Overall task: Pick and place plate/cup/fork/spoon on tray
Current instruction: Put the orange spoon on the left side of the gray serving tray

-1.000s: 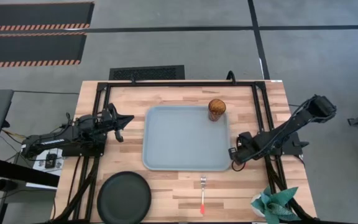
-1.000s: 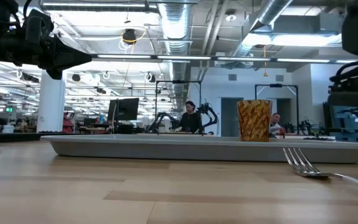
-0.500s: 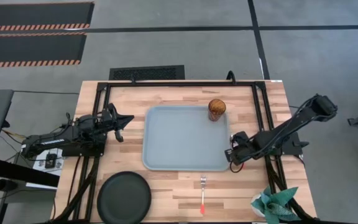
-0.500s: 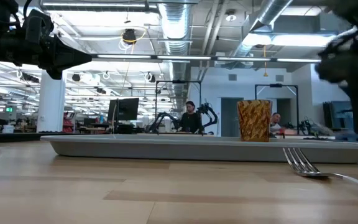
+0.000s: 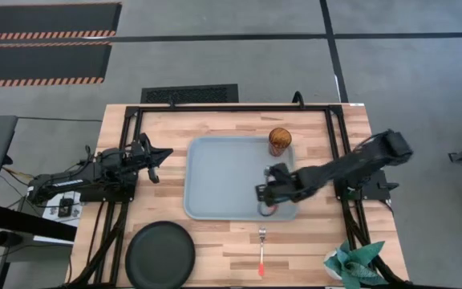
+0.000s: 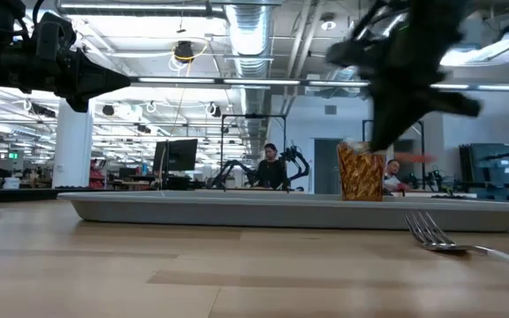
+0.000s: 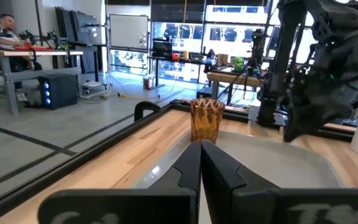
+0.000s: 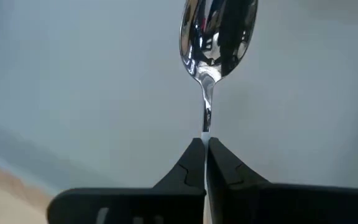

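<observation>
1. Wooden counter (image 5: 231, 241) carries the tray (image 5: 223, 181); cup (image 5: 279, 141) stands in its far right corner.
2. Right gripper (image 5: 265, 193) hovers over the tray's near right part, pinching the spoon (image 8: 215, 37) by its stem; bowl points straight out ahead of the fingers.
3. Fork (image 5: 261, 250) lies on the counter, tines toward the tray, handle toward the near edge; plate (image 5: 160, 254) sits at the near left.
4. Left gripper (image 5: 157, 160) waits left of the tray, fingers closed on nothing.
5. No readable writing anywhere.

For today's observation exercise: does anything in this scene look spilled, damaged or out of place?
Nothing stands out. The cup stands upright in the tray; the plate and fork lie flat on the table, waiting. The right gripper holds the spoon over the tray.
</observation>
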Tool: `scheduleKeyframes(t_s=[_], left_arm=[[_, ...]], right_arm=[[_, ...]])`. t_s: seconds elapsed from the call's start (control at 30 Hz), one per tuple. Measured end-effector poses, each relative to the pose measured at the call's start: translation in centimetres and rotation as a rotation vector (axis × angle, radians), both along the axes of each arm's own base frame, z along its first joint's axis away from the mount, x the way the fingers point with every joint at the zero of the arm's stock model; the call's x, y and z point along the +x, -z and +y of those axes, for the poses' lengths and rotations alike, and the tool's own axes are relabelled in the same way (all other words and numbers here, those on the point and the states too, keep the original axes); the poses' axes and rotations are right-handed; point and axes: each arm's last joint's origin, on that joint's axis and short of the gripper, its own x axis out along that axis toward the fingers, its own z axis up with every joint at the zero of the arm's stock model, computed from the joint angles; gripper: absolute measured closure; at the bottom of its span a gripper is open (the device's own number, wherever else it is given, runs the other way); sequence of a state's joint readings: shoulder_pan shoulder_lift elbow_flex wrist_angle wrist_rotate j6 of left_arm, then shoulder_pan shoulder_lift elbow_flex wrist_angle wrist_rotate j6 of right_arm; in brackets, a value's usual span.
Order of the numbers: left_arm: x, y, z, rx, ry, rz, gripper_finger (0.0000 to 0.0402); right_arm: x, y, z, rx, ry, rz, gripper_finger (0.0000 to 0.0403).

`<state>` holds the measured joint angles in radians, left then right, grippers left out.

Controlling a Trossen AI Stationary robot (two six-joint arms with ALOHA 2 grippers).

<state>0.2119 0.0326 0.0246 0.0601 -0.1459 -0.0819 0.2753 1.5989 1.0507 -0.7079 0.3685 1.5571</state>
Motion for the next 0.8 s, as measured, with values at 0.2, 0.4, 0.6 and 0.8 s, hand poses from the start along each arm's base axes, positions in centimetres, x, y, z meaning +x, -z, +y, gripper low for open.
scheduleKeyframes(t_s=[0.2,0.4,0.6,0.8], left_arm=[[0.0,0.0,0.0,0.0,0.0,0.0,0.0401],[0.0,0.0,0.0,-0.008,0.0,-0.003,0.0401],[0.0,0.0,0.0,-0.008,0.0,-0.002,0.0401],[0.0,0.0,0.0,-0.009,0.0,0.001,0.0401]], right_arm=[[5.2,2.1,-2.3,-0.001,0.044,0.045,0.0384],[9.1,3.1,-5.2,0.012,0.048,0.047,0.0386],[11.2,4.7,-6.1,0.068,0.027,0.079,0.0386],[12.0,4.9,-6.0,0.076,0.04,0.071,0.0383]])
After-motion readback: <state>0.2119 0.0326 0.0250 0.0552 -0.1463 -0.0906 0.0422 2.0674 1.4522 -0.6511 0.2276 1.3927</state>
